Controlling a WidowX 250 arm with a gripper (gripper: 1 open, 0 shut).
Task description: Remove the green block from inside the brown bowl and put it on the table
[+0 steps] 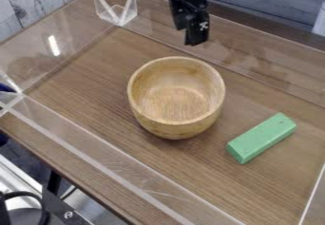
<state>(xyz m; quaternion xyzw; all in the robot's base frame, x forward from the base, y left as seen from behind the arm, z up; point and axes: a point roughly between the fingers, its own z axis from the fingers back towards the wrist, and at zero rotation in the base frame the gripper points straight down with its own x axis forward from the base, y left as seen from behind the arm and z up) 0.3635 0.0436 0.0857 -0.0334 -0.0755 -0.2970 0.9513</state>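
The green block [261, 138] lies flat on the table [102, 77], to the right of the brown bowl [177, 97] and outside it. The bowl stands upright in the middle of the table and its inside shows nothing in it. My gripper [193, 34] hangs at the back, above and behind the bowl, pointing down. Its dark fingers stand apart with nothing between them. It touches neither the bowl nor the block.
Clear acrylic walls [76, 134] run around the tabletop on all sides. A small clear bracket [116, 8] stands at the back left corner. Bare wood lies left of and in front of the bowl.
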